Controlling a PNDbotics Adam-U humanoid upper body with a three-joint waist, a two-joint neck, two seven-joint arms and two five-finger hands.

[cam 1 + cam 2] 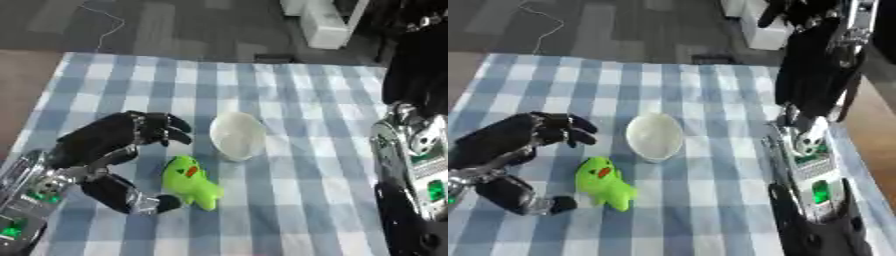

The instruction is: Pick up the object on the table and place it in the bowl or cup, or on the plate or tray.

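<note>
While the green toy (191, 182) lies on the checked counter (297, 100) just beside the white bowl (237, 135), the left robot hand (114, 137) is held spread near it, thumb not touching, fingers curved above.

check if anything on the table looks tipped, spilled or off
Nothing is spilled. The white bowl sits upright, its opening facing up. The green toy lies beside it on the checked cloth, not yet in the bowl, just beyond the thumb and fingers of the left hand. Nothing looks damaged.
</note>
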